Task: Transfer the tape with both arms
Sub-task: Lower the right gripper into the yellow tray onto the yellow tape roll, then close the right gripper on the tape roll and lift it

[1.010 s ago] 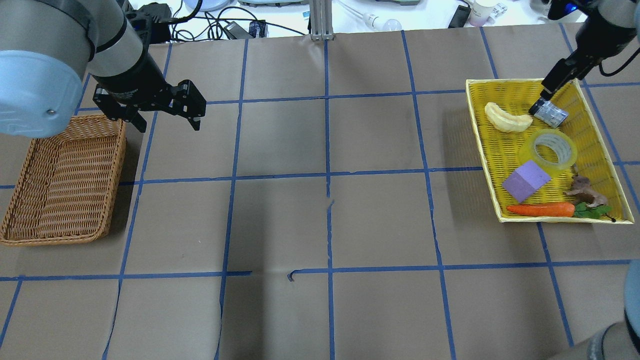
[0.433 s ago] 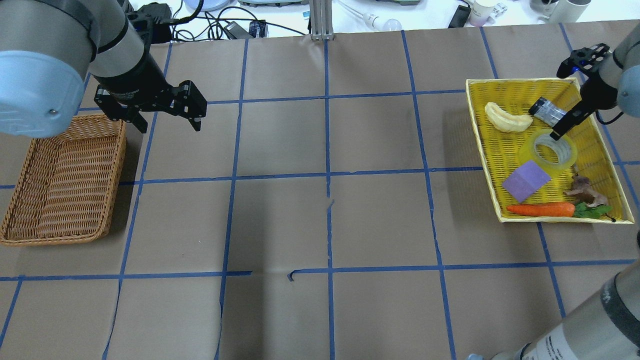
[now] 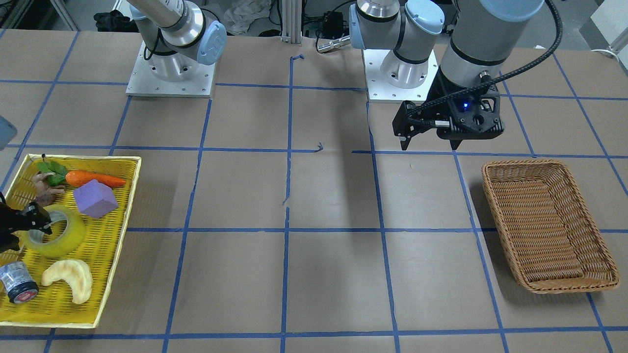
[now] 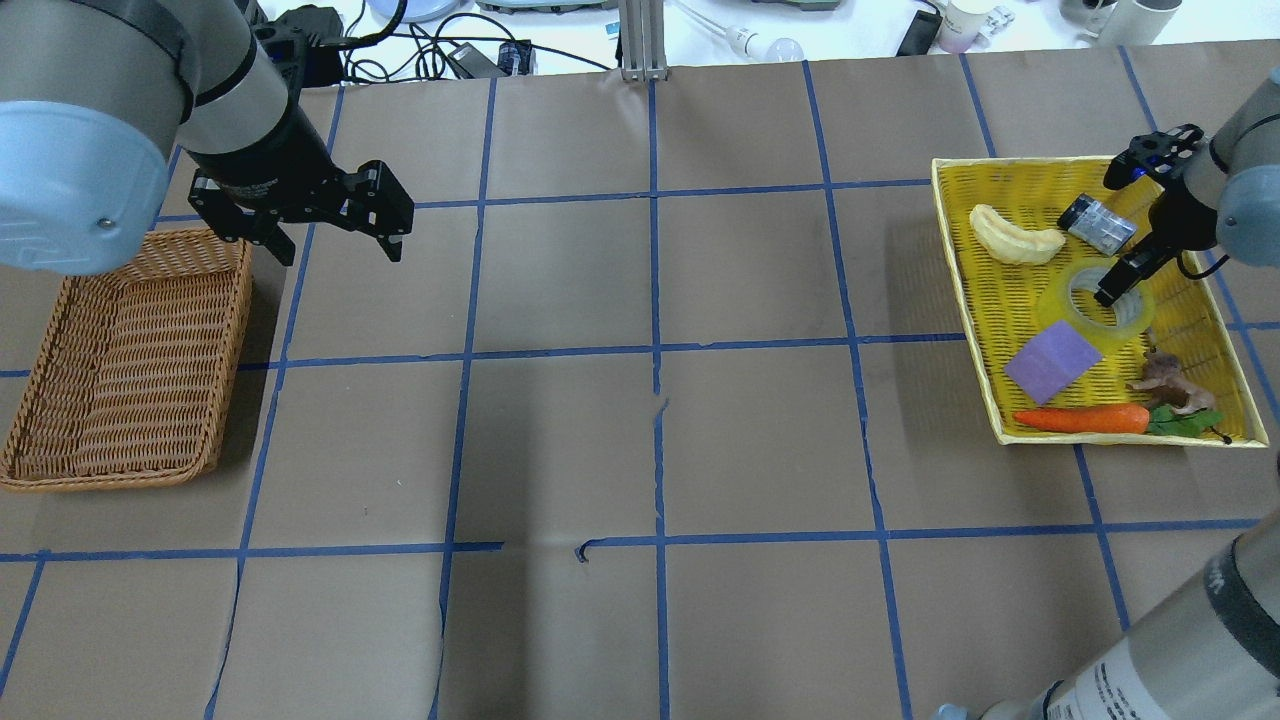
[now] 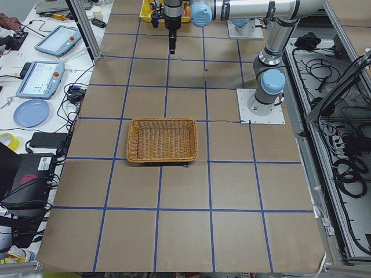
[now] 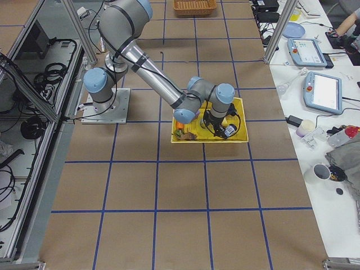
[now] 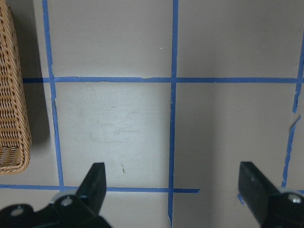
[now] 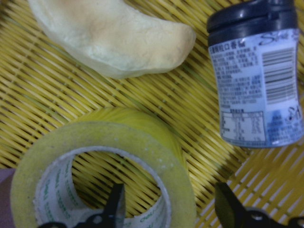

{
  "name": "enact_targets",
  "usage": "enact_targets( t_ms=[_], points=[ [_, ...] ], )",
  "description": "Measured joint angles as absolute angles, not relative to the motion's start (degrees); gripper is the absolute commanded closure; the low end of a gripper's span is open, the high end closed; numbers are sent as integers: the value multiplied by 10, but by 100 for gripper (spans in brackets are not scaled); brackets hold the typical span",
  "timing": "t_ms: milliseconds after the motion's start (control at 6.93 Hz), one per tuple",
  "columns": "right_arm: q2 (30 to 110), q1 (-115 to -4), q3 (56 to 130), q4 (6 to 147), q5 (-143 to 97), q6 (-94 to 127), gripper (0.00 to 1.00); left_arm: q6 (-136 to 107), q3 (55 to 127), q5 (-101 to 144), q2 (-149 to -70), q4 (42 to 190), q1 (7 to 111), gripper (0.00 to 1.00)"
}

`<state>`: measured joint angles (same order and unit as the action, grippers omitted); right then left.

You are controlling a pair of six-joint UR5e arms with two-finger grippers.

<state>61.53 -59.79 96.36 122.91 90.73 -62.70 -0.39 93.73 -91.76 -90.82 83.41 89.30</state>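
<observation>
Right wrist-mounted view: the right gripper [image 8: 171, 209] is spread, with one finger inside the core of the tape [image 8: 95, 137] and the other outside its wall, so the wall stands between the two. Whether either finger touches the tape cannot be told. The tape lies flat, hole upward, on the floor of the yellow tray [image 4: 1000, 300], about mid-tray. Just beyond the tape, also inside the tray, lie a dark-capped labelled bottle [image 8: 259, 80] on its side and a crescent-shaped bread piece [image 8: 114, 38], both apart from the tape. A purple block [image 4: 1052, 362] sits just beside the tape, and a carrot [image 4: 1080, 419] lies along the tray's rim nearest the robot. Well apart from the tray, across the table [image 4: 650, 450], the left gripper [image 4: 338, 252] hangs with its fingers spread wide. A wicker basket [image 4: 120, 360] lies just beside it, farthest from the tray.
</observation>
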Motion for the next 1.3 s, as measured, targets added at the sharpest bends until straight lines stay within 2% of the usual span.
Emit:
enact_targets(
  t_ms=[721,1298],
  points=[
    [641,-604,931,1219,910,-613,100,-3,937,-918,-910,834,894,0],
    [646,-702,798,1090,904,-457,100,-2,936,-922,-908,834,890,0]
  ],
)
